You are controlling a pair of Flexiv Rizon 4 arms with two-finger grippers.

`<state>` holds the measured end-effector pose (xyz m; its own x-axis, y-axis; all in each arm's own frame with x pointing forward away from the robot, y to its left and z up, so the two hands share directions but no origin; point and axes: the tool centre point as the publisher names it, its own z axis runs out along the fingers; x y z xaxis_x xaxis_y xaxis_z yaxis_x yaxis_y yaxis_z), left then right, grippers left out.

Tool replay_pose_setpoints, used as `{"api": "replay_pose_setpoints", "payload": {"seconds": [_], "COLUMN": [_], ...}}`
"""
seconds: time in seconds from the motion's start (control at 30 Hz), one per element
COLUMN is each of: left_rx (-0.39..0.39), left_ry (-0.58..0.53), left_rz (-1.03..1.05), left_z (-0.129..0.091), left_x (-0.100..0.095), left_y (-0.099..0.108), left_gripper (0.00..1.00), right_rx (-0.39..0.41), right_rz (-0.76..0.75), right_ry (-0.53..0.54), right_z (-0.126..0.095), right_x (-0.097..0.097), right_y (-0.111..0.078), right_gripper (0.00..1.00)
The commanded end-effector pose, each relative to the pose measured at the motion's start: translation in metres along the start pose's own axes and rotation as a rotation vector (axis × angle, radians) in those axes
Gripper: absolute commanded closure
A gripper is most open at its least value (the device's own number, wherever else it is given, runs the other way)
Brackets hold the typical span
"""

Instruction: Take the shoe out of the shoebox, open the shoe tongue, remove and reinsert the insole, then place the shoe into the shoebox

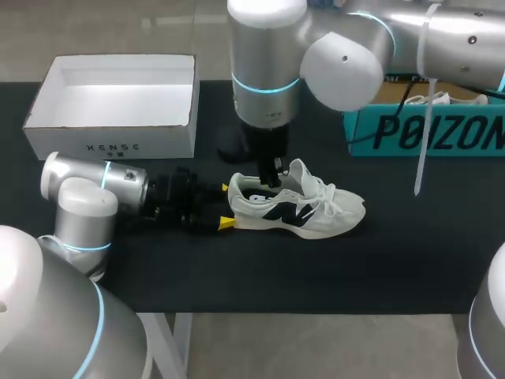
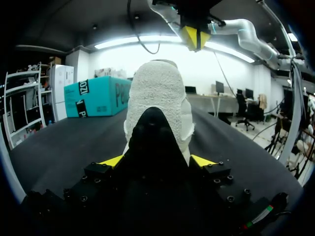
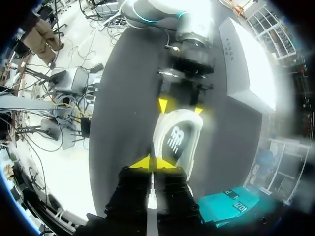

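A white shoe (image 1: 304, 209) with a dark side logo lies on the black table, toe to the right. My left gripper (image 1: 226, 206) comes in from the left and is shut on the shoe's heel (image 2: 158, 98), one yellow fingertip (image 2: 112, 161) on each side. My right gripper (image 1: 271, 180) hangs straight down over the shoe's opening, close to the tongue (image 1: 300, 170). Its yellow tips (image 3: 153, 163) are pressed together. I cannot tell whether anything thin is pinched. The insole (image 3: 174, 140) with its printed mark shows inside the shoe. The white shoebox (image 1: 110, 142) stands open at the back left.
A teal box (image 1: 430, 130) at the back right holds another white shoe (image 1: 430, 99). The table's front edge (image 1: 260, 312) runs well below the shoe. A white cable (image 1: 420, 150) hangs from my right arm over the table's right side.
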<state>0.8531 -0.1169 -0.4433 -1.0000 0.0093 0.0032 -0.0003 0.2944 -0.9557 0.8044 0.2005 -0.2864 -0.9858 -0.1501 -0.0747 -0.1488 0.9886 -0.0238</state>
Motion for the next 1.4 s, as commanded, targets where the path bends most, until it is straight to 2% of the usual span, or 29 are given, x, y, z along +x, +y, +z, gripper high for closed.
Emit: {"api": "replay_pose_setpoints", "payload": {"seconds": [0.03,0.4,0.87,1.1,1.4], "left_rx": [0.001,0.001,0.001,0.001,0.001], "left_ry": [-0.001,-0.001,-0.001,-0.001,-0.001], "left_rz": [0.001,0.001,0.001,0.001,0.001], "left_z": [0.004,0.004,0.004,0.004,0.004], "left_x": [-0.002,-0.002,-0.002,-0.002,-0.002], "left_y": [0.004,0.004,0.004,0.004,0.004], "left_gripper": [1.00,1.00,1.00,1.00,1.00], "right_rx": [-0.010,0.047,0.123,0.153,0.167], "right_rz": [0.027,0.111,0.136,0.159,0.199], "right_ry": [-0.012,-0.032,-0.066,-0.040,-0.008], "right_z": [0.011,0.039,0.062,0.084,0.100], "right_x": [-0.002,-0.015,-0.049,-0.058,-0.065], "right_y": [-0.009,-0.034,-0.043,-0.049,-0.057], "right_gripper": [1.00,1.00,1.00,1.00,1.00]}}
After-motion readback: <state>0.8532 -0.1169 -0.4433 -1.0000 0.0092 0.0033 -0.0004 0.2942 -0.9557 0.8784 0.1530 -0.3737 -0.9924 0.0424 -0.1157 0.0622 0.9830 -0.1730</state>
